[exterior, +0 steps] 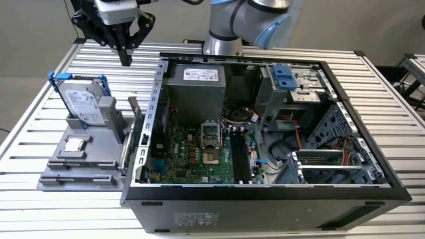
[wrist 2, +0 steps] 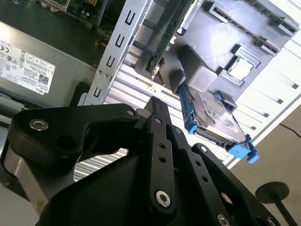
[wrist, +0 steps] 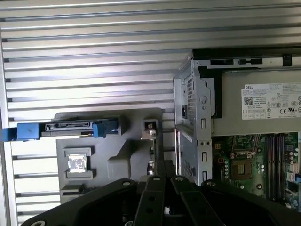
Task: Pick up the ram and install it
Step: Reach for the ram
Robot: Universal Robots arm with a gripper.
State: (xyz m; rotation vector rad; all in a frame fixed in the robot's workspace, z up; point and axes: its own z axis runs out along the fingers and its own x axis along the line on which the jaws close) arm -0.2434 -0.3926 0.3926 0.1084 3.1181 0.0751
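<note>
The expansion card is a slim dark green board standing on its edge in the grey holder (exterior: 79, 169), right beside the open computer case's wall. In the second wrist view the card (wrist 2: 165, 40) shows as a thin green board edge. My gripper (exterior: 125, 59) hangs above the table at the back, on the exterior view's left, behind the holder and well above the card. Its black fingers (wrist 2: 155, 117) are shut together with nothing between them. The black motherboard slots (exterior: 240, 157) lie inside the case.
A silver hard drive with blue bracket (exterior: 85, 102) leans in the holder, and a small square silver chip (exterior: 73, 145) sits in front of it. The open case (exterior: 265, 191) with power supply (exterior: 199, 94) and drive cage (exterior: 295, 82) takes up the table's middle and right.
</note>
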